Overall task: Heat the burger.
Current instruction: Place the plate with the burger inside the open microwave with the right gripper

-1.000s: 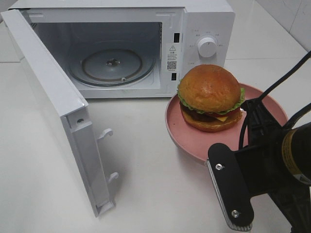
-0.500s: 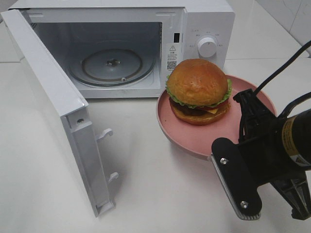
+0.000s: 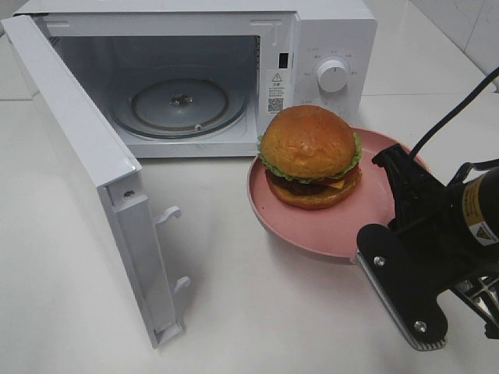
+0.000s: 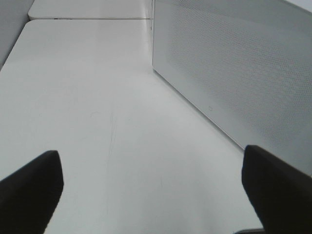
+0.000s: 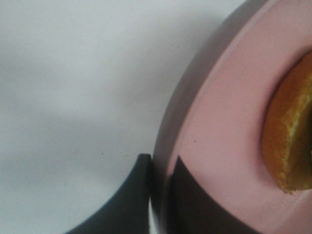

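right gripper point(image 5: 158, 195) pinches pink plate point(image 3: 312, 234) at its near-right rim. burger point(image 3: 309, 152) sits on plate, just in front of microwave point(image 3: 335, 31) dial panel, right of the open cavity. door point(image 3: 78, 156) swung wide left, bare table point(image 3: 234, 312) between. left gripper point(image 4: 151, 190) spread wide, empty, beside door.

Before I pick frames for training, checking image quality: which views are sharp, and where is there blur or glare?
Exterior high view: sharp, evenly lit, slight sheen on the burger bun. Right wrist view: too close, plate and burger soft. Left wrist view: gripper fingertips blurred dark shapes.
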Tool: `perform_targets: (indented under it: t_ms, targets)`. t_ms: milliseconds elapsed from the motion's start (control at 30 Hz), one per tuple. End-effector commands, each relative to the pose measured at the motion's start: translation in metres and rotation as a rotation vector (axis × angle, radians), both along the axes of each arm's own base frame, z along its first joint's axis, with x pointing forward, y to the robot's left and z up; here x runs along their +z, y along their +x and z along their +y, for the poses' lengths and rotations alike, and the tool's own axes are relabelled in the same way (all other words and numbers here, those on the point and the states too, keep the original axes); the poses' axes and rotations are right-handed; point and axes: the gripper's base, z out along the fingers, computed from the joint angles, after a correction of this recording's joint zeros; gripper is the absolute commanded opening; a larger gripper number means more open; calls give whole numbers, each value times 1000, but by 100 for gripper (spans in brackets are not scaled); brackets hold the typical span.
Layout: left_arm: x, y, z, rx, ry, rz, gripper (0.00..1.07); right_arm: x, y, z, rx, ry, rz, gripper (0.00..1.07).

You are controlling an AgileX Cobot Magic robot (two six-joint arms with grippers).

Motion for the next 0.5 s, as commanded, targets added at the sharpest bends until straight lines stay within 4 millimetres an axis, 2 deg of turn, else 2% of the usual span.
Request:
perform_targets:
  t_ms: [33,500]
  targets:
    - [0,-2,0,-6,-6,-30,91,7,6,1,63,30,-39,0]
    - [0,-2,0,-6,-6,-30,91,18,20,-3,167,107,-7,0]
